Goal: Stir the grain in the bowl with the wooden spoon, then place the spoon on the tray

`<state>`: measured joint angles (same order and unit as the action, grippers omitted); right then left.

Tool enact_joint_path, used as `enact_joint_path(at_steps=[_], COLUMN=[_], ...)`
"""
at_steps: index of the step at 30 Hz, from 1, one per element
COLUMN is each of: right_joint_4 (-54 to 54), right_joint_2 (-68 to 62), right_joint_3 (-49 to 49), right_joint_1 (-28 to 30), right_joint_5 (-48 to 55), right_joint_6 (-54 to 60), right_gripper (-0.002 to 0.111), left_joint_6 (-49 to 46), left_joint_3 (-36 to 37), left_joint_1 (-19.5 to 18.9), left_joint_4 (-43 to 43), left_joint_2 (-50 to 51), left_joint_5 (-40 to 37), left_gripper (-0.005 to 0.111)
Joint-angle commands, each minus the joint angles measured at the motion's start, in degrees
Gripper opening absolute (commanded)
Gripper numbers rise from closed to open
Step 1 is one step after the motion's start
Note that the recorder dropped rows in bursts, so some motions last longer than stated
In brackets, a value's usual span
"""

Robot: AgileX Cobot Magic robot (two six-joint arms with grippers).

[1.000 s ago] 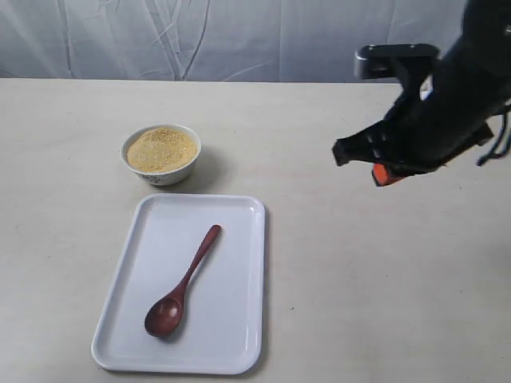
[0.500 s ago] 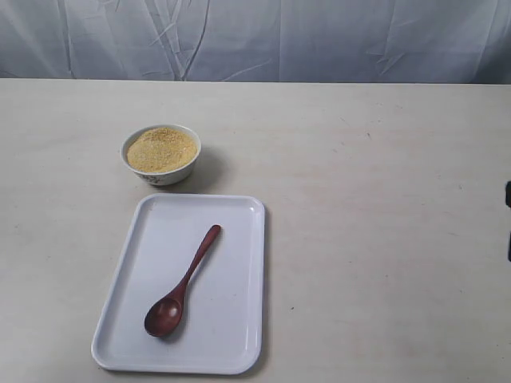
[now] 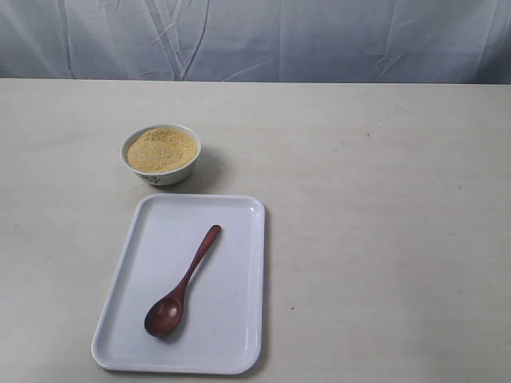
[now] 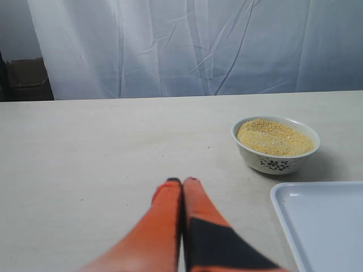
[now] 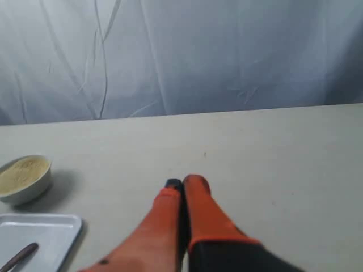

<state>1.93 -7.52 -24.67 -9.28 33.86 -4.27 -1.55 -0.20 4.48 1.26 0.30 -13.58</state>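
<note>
The dark reddish-brown wooden spoon (image 3: 183, 282) lies diagonally on the white tray (image 3: 231, 335), scoop toward the near end. Behind the tray stands the small white bowl (image 3: 162, 173), filled with yellow-tan grain (image 3: 161, 148). Neither gripper shows in the exterior view. In the left wrist view my left gripper (image 4: 182, 182) is shut and empty above bare table, with the bowl (image 4: 276, 163) and a corner of the tray (image 4: 283, 195) off to one side. My right gripper (image 5: 184, 183) is also shut and empty over bare table; the bowl (image 5: 25, 190), tray corner (image 5: 65, 222) and spoon handle tip (image 5: 22, 253) show at that view's edge.
A pale beige table (image 3: 383, 239) carries everything. Wrinkled white cloth (image 3: 279, 40) hangs along the far edge.
The right arm, which hung over the right side of the table a second ago, has pulled out of the exterior view to the right. Spoon, bowl and tray have not moved.
</note>
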Motion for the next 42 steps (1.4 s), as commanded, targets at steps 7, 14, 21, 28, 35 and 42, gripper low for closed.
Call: enact_joint_path(at_steps=[7, 14, 21, 28, 35, 42], right_joint_4=[0.27, 0.06, 0.06, -0.06, 0.04, 0.04], right_joint_2=[2.2, 5.95, 7.52, 7.52, 7.52, 7.52], right_joint_3=[0.14, 5.85, 14.29, 20.99, 24.67, 24.67], right_joint_1=[3.25, 3.25, 3.25, 3.25, 3.25, 3.25], right_joint_5=[-0.09, -2.29, -5.32, -11.27, -12.67, -12.86], right_joint_6=[0.45, 0.45, 0.45, 0.45, 0.22, 0.22], right_gripper=[0.002, 0.002, 0.002, 0.002, 0.002, 0.002], left_joint_6=[-0.03, -0.03, -0.03, -0.03, -0.03, -0.03], left_joint_3=[0.2, 0.2, 0.2, 0.2, 0.2, 0.2], left_joint_1=[0.15, 0.15, 0.15, 0.15, 0.15, 0.15], left_joint_4=[-0.09, -0.09, -0.09, -0.71, -0.93, -0.93], left_joint_2=[-0.3, -0.3, -0.3, -0.3, -0.3, -0.3], left_joint_5=[0.33, 0.33, 0.33, 0.33, 0.33, 0.33], left_gripper=[0.0, 0.0, 0.0, 0.0, 0.0, 0.0])
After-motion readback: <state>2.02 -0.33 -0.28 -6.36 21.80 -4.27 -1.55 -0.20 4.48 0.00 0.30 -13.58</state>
